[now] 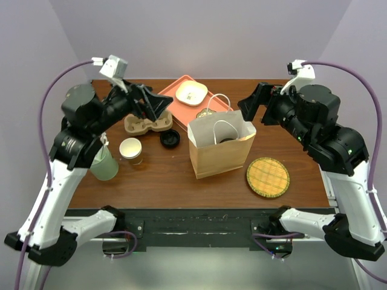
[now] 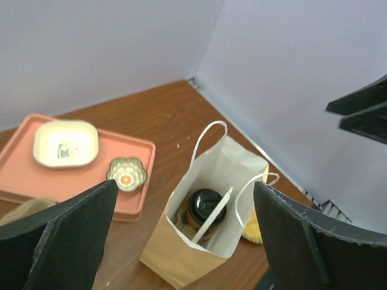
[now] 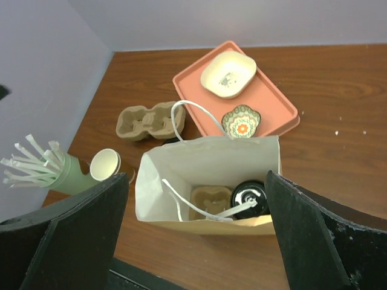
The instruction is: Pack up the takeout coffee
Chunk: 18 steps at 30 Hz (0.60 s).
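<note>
Left gripper [image 1: 154,104] hangs above the table's left half with jaws spread wide, nothing between them. The takeout coffee [image 3: 250,196] stands upright at the bottom of the paper bag [image 1: 221,151] mid-table, just right of a cardboard insert [image 3: 208,202], with a white stick [image 2: 211,214] leaning across its lid. Right gripper [image 1: 251,106] hovers at the bag's right side, also spread wide and holding nothing.

Handling, as a judgement: the paper cup is probably light and its wall soft, so a hard squeeze could crush it or pop the lid. Its lid is smooth plastic and likely slippery. Best hold is around the body just under the lid rim, kept upright in case of liquid. The bag mouth is narrow and its handles flop inward, so reaching in is tight. The bag itself is thin and would tip or crumple easily.

Surface, left to right:
- green cup of straws [image 1: 104,164]
- lidless cup [image 1: 130,149]
- empty cup carrier [image 1: 148,122]
- loose black lid [image 1: 170,138]
- salmon tray [image 1: 181,109] holding a white dish [image 1: 191,92] and a small floral dish [image 2: 126,174]
- the bag
- woven coaster [image 1: 268,177]

The table [image 1: 163,181] is dark wood grain, flat and matte. Plain lavender walls close in on three sides, even light
</note>
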{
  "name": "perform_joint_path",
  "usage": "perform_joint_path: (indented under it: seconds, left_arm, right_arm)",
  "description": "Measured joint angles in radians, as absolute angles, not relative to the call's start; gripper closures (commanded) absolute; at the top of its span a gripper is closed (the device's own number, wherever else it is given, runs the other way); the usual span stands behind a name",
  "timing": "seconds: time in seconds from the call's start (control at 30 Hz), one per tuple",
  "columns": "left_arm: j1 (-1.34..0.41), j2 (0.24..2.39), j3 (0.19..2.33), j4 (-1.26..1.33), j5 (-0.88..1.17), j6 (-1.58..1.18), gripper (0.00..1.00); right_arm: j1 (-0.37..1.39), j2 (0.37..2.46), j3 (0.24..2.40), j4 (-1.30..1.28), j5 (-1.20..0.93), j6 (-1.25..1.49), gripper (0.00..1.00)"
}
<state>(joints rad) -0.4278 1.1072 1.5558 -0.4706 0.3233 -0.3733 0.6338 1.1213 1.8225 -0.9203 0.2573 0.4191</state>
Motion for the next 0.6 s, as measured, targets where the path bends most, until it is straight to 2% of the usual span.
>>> perform_joint_path:
  seconds: [0.17,0.6]
  left_arm:
    - [-0.428,0.984,1.426,-0.353,0.302,-0.386,0.00]
    - [-0.428,0.983,1.282,-0.267,0.326,-0.479,0.00]
  right_arm:
    - [0.634,1.132,1.807,-0.942,0.279,0.482,0.01]
    - [0.634,1.098,1.743,-0.944,0.303,0.545,0.01]
